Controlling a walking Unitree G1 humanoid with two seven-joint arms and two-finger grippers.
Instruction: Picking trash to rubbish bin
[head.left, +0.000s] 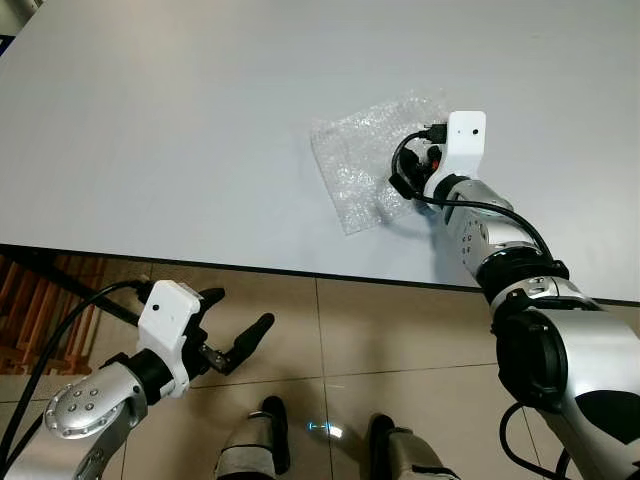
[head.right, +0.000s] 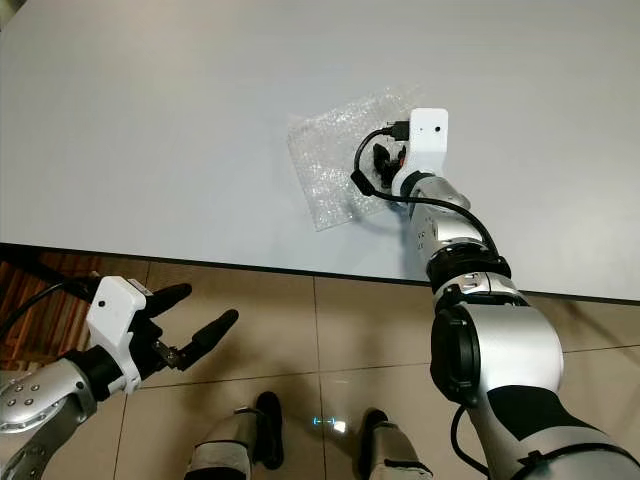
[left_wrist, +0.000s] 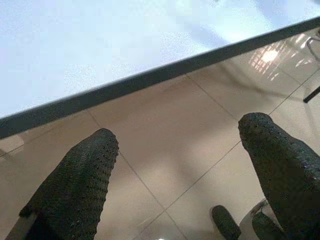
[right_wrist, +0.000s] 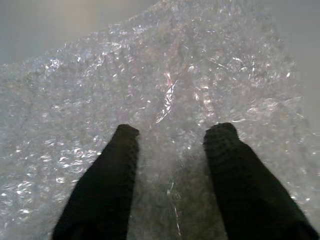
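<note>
A clear sheet of bubble wrap (head.left: 360, 165) lies flat on the white table (head.left: 180, 120), a little in from its front edge. My right gripper (right_wrist: 172, 131) is reached out over it, open, with both black fingertips (right_wrist: 125, 137) resting on or just above the plastic and nothing pinched between them. In the head views the white wrist camera housing (head.left: 463, 140) partly hides those fingers. My left gripper (head.left: 240, 325) is held open just in front of the table edge, over the tiled floor, holding nothing.
The table's dark front edge (head.left: 250, 265) runs across in front of me. Beige floor tiles (head.left: 380, 330) lie below it, with my feet (head.left: 265, 425) at the bottom. Wooden slats (head.left: 40, 310) stand under the table at the left.
</note>
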